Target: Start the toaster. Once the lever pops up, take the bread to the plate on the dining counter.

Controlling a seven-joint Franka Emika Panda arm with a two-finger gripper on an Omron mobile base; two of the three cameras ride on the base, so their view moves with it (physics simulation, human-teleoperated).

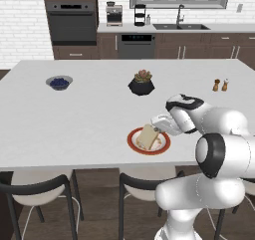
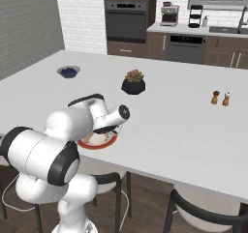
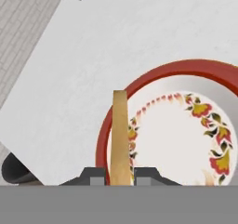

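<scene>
My gripper (image 1: 155, 128) hangs over the plate on the white dining counter (image 1: 74, 119), shut on the bread (image 1: 147, 136). The tan slice stands on edge, tilted, with its lower part over the plate (image 1: 131, 140), which has a red-orange rim. In the hand view the bread (image 3: 120, 135) runs edge-on up from between the gripper (image 3: 117, 174) fingertips, above the left side of the flower-patterned plate (image 3: 186, 67). Whether the slice touches the plate I cannot tell. From the right base view my arm covers most of the plate (image 2: 100, 144). The toaster is out of view.
A small bowl with blue contents (image 1: 59, 82) sits far left on the counter. A dark potted plant (image 1: 142, 83) stands behind the plate, and two shakers (image 1: 220, 85) stand to the right. Stools (image 1: 40, 189) line the counter's near edge.
</scene>
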